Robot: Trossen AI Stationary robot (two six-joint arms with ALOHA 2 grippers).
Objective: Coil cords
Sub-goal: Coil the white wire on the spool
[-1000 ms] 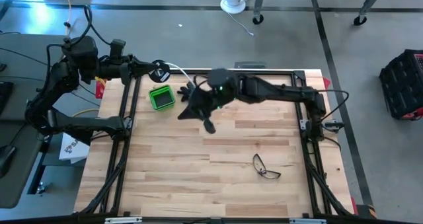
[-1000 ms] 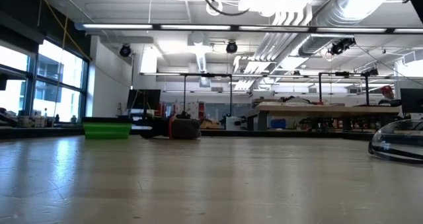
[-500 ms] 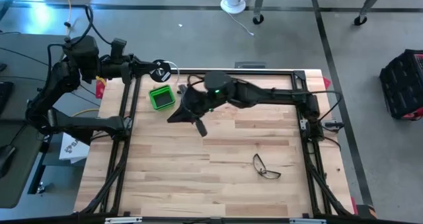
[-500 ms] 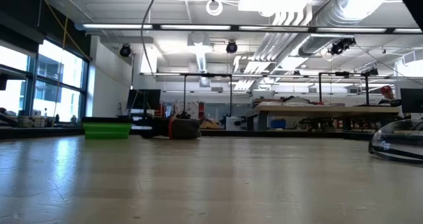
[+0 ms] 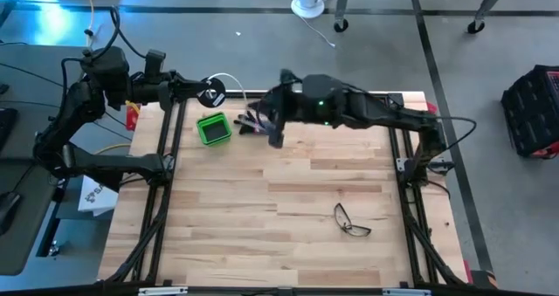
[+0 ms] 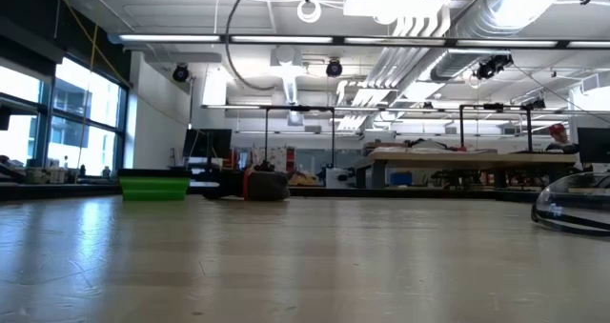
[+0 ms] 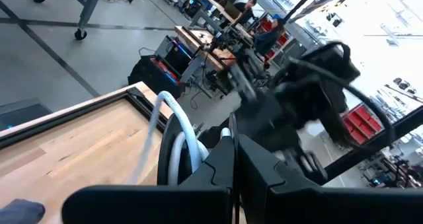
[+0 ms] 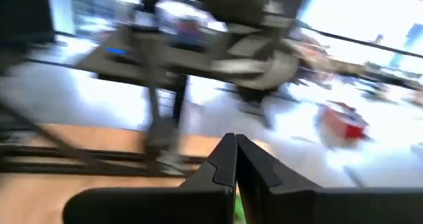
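Note:
The small round black reel hangs off the table's far left corner at the tip of my left gripper, which is shut on it. The thin white cord arcs from the reel toward my right gripper, which is shut and held nearly level above the table's far edge. In the left wrist view, turns of white cord lie around the reel beside my shut left gripper. The right wrist view is blurred and shows my shut right gripper. My left gripper holds the reel at its edge, coming in level from the table's left side. The reel is lifted clear of the table. The fingers hide the exact place of contact. My right gripper appears to hold the cord near its free end, coming from the table's right side. The spot is too small to show the hold. The cord runs in a slack arc back to the reel, clear of the table.
A green box stands on the table under the cord's span, also low at the left of the low view. A pair of glasses lies near the right front. Black frame rails run along both sides.
My right gripper has risen and gone toward the table's far edge and the reel, tipping from pointing down to nearly level. The cord has swung with it, from a straighter run into a rounded arc beside the reel. My left gripper has kept the reel still.

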